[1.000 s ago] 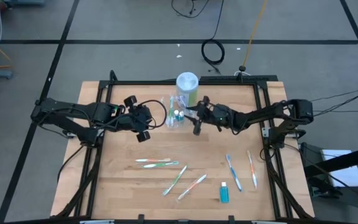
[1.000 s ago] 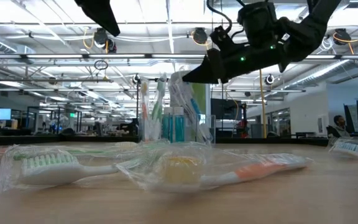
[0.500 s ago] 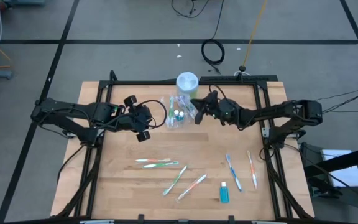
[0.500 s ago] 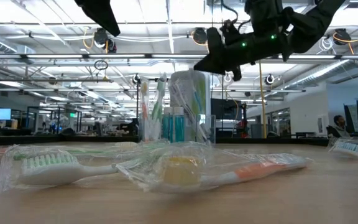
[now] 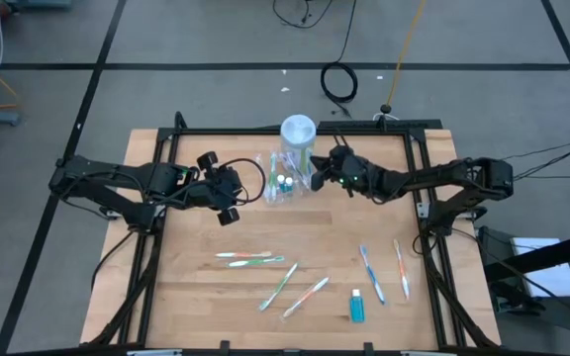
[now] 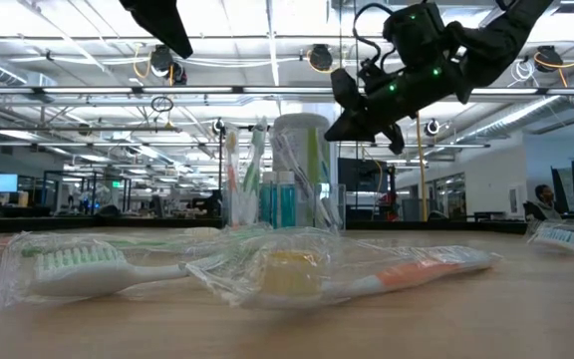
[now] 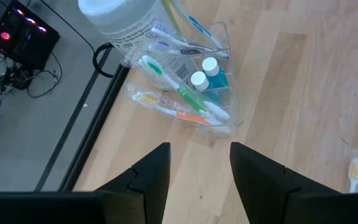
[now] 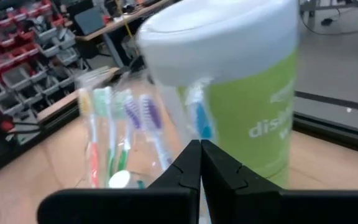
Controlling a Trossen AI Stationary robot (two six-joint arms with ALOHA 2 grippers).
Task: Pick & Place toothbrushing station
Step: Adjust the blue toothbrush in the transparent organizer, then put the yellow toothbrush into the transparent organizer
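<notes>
A small clear cup (image 5: 281, 186) stands near the table's far edge. It holds several wrapped toothbrushes (image 8: 110, 124) upright and blue tubes (image 7: 211, 71). My right gripper (image 5: 315, 178) hovers just right of the cup, above the table, shut with nothing between its fingers (image 8: 191, 163). My left gripper (image 5: 236, 190) waits open to the cup's left, pointing at it, its fingers (image 7: 151, 171) well short of the cup. More wrapped toothbrushes (image 5: 247, 259) and a blue tube (image 5: 356, 307) lie flat on the near half of the table.
A green canister with a white lid (image 5: 298, 133) stands right behind the cup, close to my right gripper. A blue (image 5: 371, 272) and an orange toothbrush (image 5: 401, 267) lie at the near right. Bare wood (image 5: 196, 287) shows at the near left.
My right gripper has moved from the near side of the cup toward the table's far edge, up beside the canister, and has turned. A clear-wrapped toothbrush that leaned under its fingers now stands in the cup.
</notes>
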